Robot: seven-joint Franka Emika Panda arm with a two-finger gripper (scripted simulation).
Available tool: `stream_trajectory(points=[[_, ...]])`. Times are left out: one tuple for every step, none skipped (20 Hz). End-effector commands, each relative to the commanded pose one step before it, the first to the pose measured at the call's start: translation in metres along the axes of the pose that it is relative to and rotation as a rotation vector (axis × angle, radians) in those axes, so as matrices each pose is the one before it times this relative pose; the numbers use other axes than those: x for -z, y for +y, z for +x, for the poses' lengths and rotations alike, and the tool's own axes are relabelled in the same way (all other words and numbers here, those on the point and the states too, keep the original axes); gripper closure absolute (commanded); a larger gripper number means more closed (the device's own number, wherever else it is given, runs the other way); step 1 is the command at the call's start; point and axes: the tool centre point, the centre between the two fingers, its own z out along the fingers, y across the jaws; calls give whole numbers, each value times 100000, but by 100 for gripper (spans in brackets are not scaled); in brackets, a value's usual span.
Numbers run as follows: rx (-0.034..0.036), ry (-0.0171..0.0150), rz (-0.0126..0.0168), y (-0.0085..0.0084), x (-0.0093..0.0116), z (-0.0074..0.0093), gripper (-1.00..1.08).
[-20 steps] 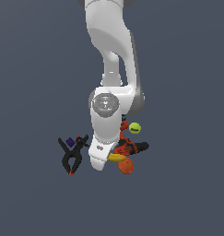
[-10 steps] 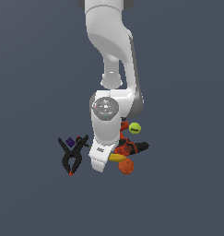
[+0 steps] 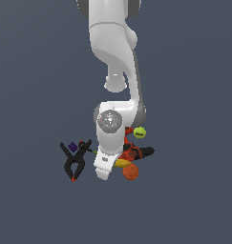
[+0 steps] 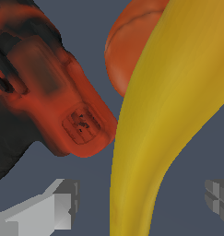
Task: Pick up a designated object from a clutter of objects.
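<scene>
The banana (image 4: 150,138) is a curved yellow fruit filling the wrist view; it runs between my two grey fingers (image 4: 53,209), which stand apart on either side of it. My gripper (image 4: 136,203) is open and straddles the banana without closing on it. From the exterior view, the gripper (image 3: 102,172) sits low in the clutter and only a short yellow stretch of the banana (image 3: 121,163) shows beside the hand. The orange-and-black drill (image 3: 136,153) lies right behind the banana, and its handle (image 4: 62,106) is close to one finger.
An orange fruit (image 3: 130,172) touches the banana's far side. A yellow-green ball (image 3: 139,132) rests behind the drill. At the exterior view's left lie a black spring clamp (image 3: 75,161) and a small purple block (image 3: 72,147).
The hand has sunk a little lower into the pile over the banana. The objects have not moved.
</scene>
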Motion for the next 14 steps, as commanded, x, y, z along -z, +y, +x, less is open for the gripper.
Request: stream_trajectory(points=[[10,50,-161,87,-75,27,108],[0,0,0,0,0,0,108],[0,0,0,0,0,0,108],[0,0,0,0,0,0,108],[0,0,0,0,0,0,108],[0,0,0,0,0,0,108],[0,0,0,0,0,0,108],[0,0,0,0,0,0,108],[0,0,0,0,0,0,108],[0,0,0,0,0,0,108],[0,0,0,-11,23,-10,108],[0,0,0,-7,23,-1,108],[0,0,0,-22,70,-4,108],[0,0,0,-36,118,-7,108]])
